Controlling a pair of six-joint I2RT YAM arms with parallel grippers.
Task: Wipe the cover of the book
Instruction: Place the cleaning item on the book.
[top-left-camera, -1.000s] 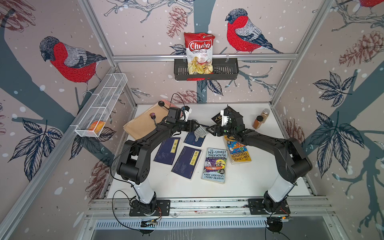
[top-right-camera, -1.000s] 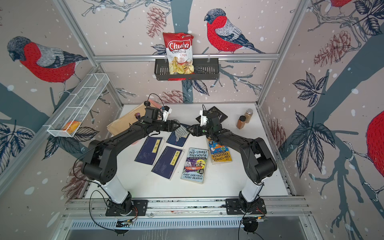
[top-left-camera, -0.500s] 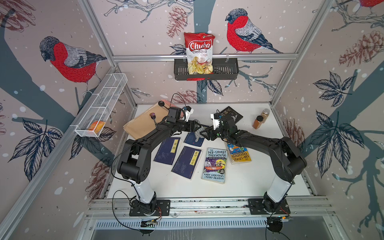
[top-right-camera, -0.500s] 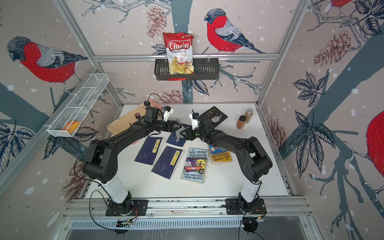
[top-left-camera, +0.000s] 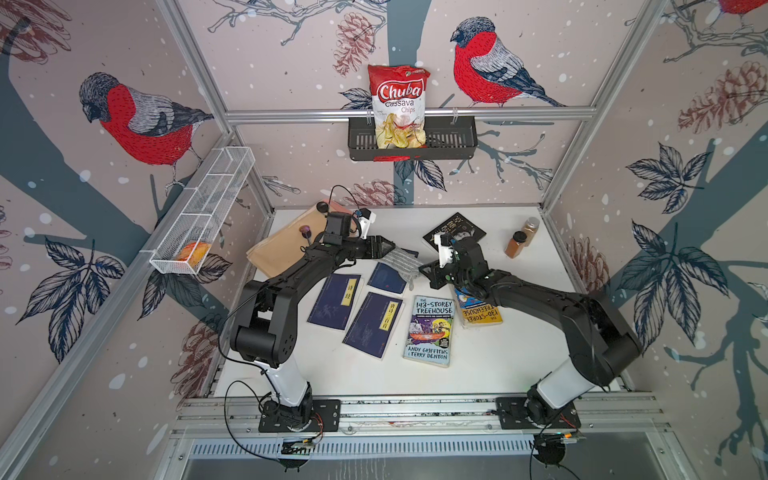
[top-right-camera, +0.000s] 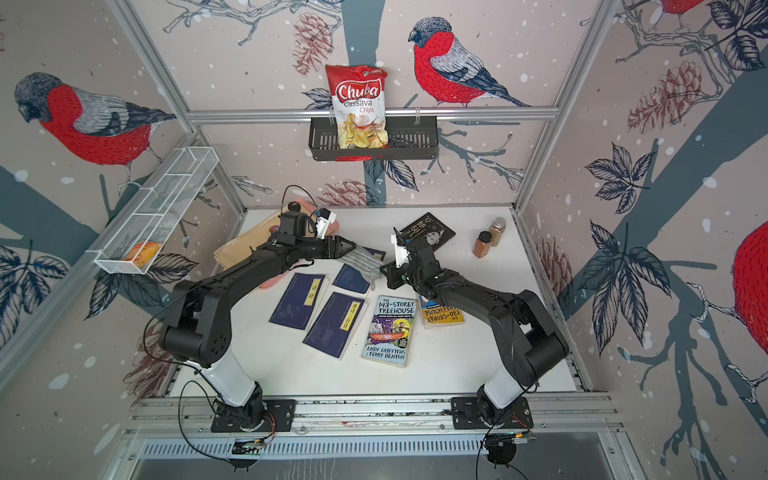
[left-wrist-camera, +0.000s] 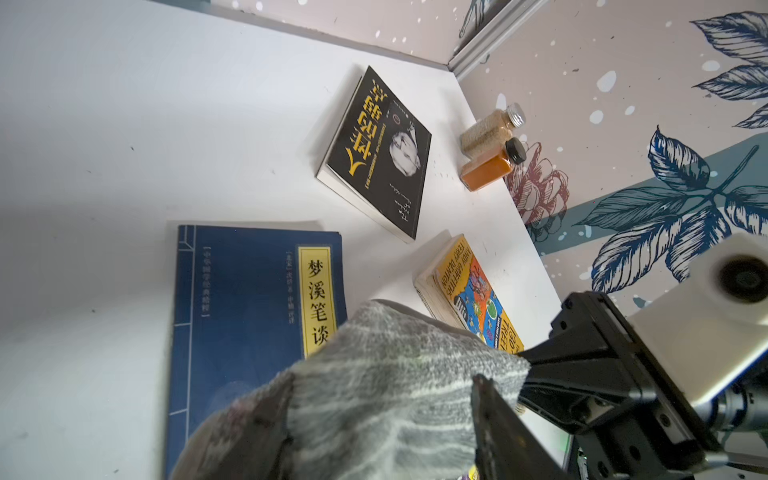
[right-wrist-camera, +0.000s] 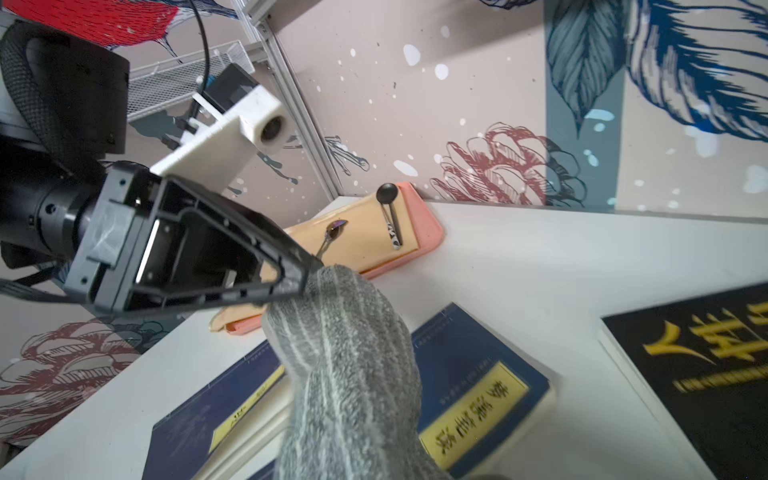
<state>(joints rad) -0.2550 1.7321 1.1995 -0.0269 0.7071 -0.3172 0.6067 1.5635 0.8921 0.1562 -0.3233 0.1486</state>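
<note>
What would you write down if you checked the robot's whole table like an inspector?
Surface: white table, a few dark specks.
Job's things: grey cloth stretched between both grippers, above the small blue book.
Clutter: left blue book, middle blue book, 143-Storey Treehouse book, 130-Storey Treehouse book partly under the right arm, black book, orange spice jar, pale spice jar, tan mat with a black spoon.
Grippers: left gripper part open around one end of the cloth; right gripper shut on the other.
Cables: black cable arcs above the left gripper's wrist, off the table.
Surroundings: chips bag in a black wall basket; wire basket on the side wall; bird wallpaper.
</note>
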